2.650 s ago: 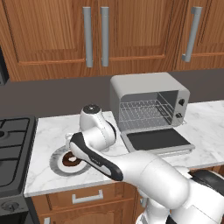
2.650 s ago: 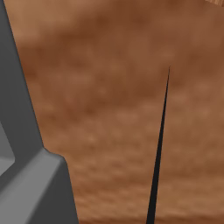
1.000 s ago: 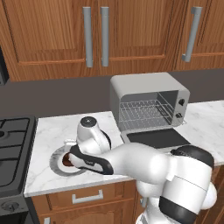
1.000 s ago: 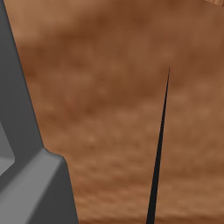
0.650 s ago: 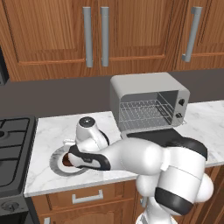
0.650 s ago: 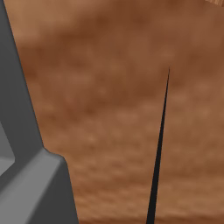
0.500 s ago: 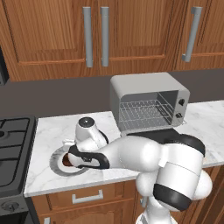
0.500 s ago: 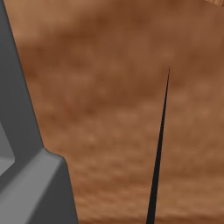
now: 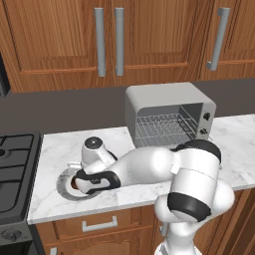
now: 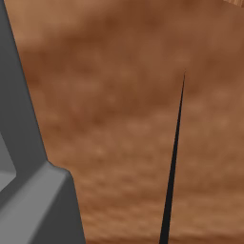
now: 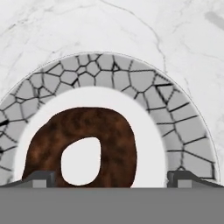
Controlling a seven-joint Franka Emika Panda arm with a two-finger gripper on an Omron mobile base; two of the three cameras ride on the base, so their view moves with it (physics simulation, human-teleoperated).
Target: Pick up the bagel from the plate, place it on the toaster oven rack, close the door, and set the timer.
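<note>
Jaws [image 11: 112,177] wide apart, bagel [image 11: 83,144] btwn them, nearer one tip

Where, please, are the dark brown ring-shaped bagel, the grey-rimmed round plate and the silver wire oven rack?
dark brown ring-shaped bagel [image 11: 117,133], hand view, on its right side.
grey-rimmed round plate [image 11: 144,83], hand view, on its patterned rim.
silver wire oven rack [image 9: 162,124], left base view, on its middle bars.

Dark brown bagel [image 11: 103,138]; white plate [image 11: 148,92], grey crackle-patterned rim
</note>
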